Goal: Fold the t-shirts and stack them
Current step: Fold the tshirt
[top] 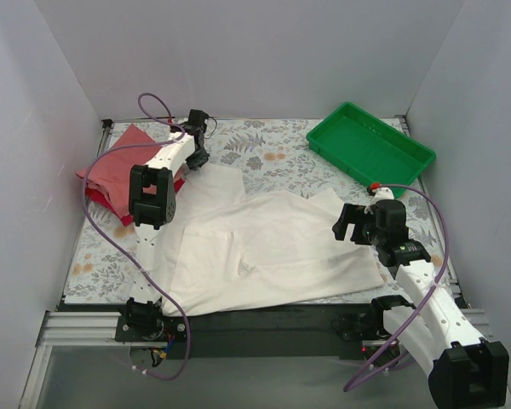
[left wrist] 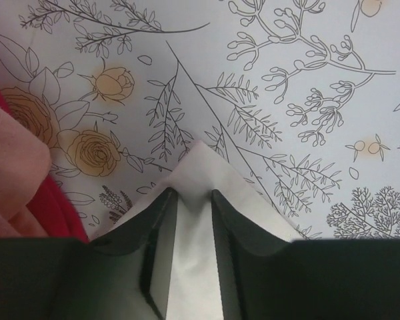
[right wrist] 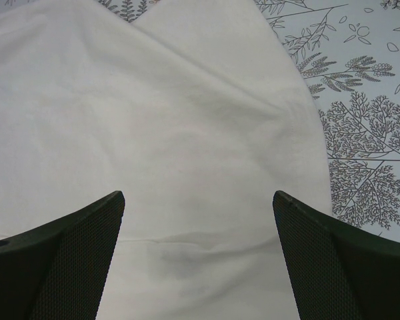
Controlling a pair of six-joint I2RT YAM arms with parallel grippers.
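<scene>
Cream-white t-shirt: lies spread and rumpled across the middle of the table, no print showing, with layers overlapping near its centre. Judged not yet folded to stacking size.

Left gripper: fingers closing on the shirt's far-left corner. The wrist view shows the white point between the still-parted pads and poking out beyond them. Judged purpose: to carry that corner across for a fold.

Right gripper: fingers wide apart, holding nothing, poised above the shirt's right-hand portion near its edge. Probably placed to take a matching hold there.

Salmon-pink tee and red tee: folded and piled at the left edge, just beside the left gripper. Presumed site of the stack.

Green tray: far right, apart from the cloth, no evident part in the work
</scene>
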